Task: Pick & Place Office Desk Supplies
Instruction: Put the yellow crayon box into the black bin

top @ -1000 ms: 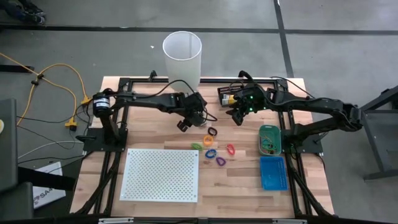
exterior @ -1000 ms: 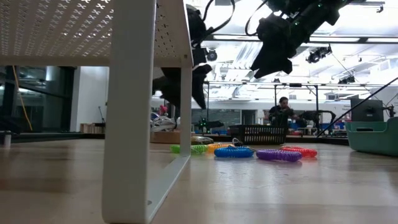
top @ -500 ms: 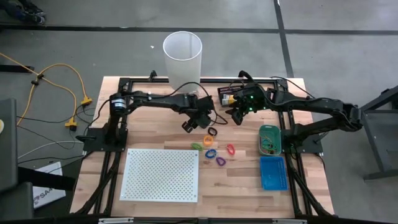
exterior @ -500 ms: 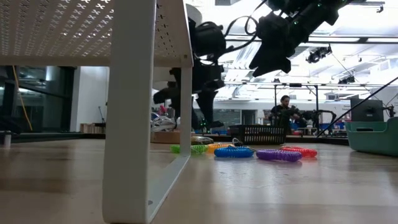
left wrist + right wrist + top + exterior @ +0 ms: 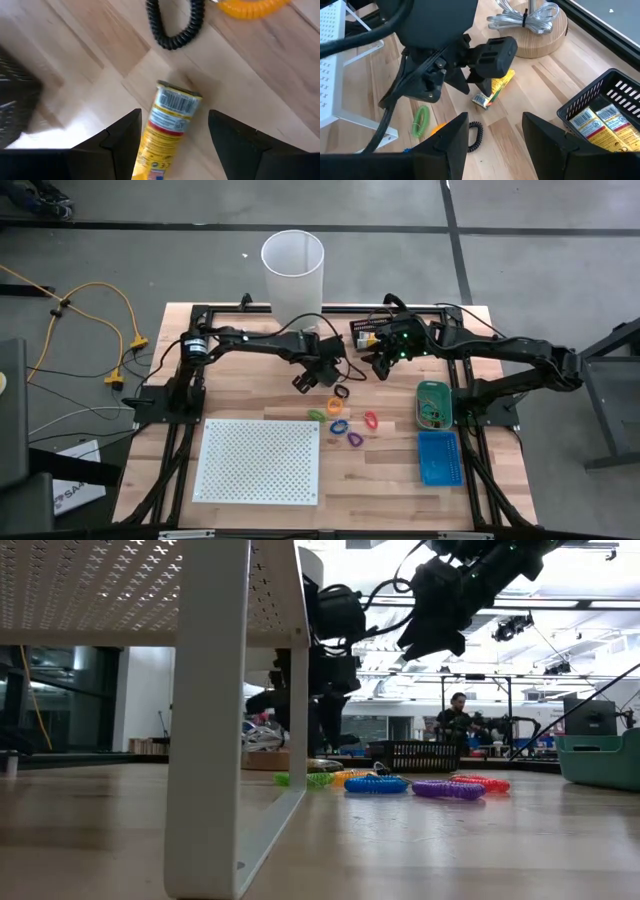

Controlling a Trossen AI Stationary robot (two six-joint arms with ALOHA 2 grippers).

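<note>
A yellow packet (image 5: pixel 167 125) with a barcode end lies flat on the wooden table. My left gripper (image 5: pixel 174 117) hangs open over it, tilted down, one finger on each side and apart from it; the right wrist view shows that gripper (image 5: pixel 482 57) above the packet (image 5: pixel 494 89). Just beyond lie a black coiled loop (image 5: pixel 175 25) and an orange one (image 5: pixel 250 7). Green, blue, purple and pink loops (image 5: pixel 342 425) lie mid-table. My right gripper (image 5: pixel 497 142) waits open and raised at the back right (image 5: pixel 382 366), nothing between its fingers.
A black wire basket (image 5: pixel 605 115) with yellow packets stands at the far edge. A green tray (image 5: pixel 433 402) and a blue basket (image 5: pixel 439 457) are at the right. The white perforated board (image 5: pixel 258 460) stands near front-left, and a tall white cylinder (image 5: pixel 293 268) stands behind the table.
My left gripper has come down, tipping more steeply, over the yellow packet beside the black loop. It is still moving. Its fingers stay open. The loops and packet have not moved.
</note>
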